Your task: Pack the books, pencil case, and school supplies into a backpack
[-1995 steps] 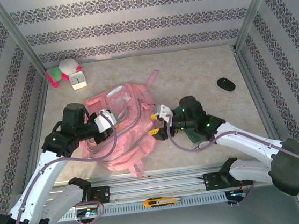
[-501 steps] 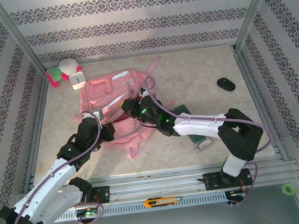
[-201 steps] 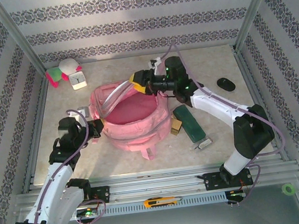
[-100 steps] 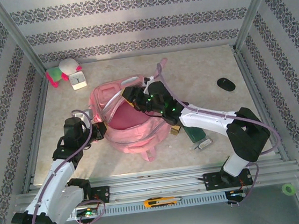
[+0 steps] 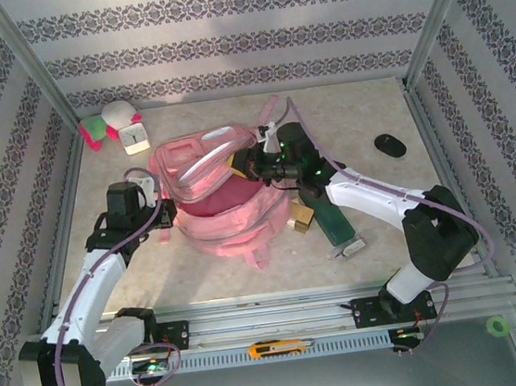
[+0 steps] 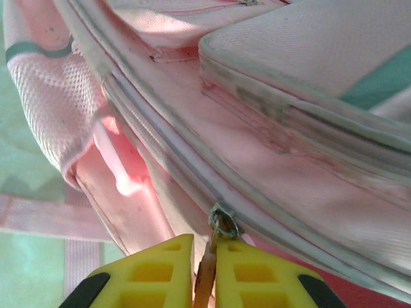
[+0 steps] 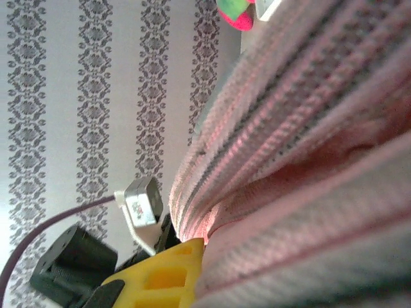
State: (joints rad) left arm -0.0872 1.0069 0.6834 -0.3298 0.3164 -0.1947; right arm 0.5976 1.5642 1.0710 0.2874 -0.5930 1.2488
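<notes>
The pink backpack [image 5: 227, 206] lies mid-table with its mouth partly open, showing a dark red lining. My left gripper [image 5: 158, 188] is at its left edge; in the left wrist view the yellow fingers [image 6: 160, 273] are shut on the zip pull [image 6: 207, 269] just below the slider [image 6: 223, 223]. My right gripper [image 5: 236, 162] is at the far rim of the backpack [image 7: 308, 147], shut on its fabric, with one yellow finger [image 7: 160, 276] showing. The dark green pencil case [image 5: 336, 221], a gold-tan box [image 5: 301, 218] and a small silver gadget [image 5: 350, 249] lie right of the backpack. The books are hidden.
A black oval object [image 5: 390, 145] lies at the right. A white clock [image 5: 134, 137] and a plush toy [image 5: 106, 125] sit in the back left corner. A yellow utility knife [image 5: 276, 346] rests on the front rail. Metal frame posts border the table.
The backpack's mouth has narrowed and its front panel has tipped back up. My right gripper dipped toward the middle, then closed on the far rim. My left gripper moved away along the left edge.
</notes>
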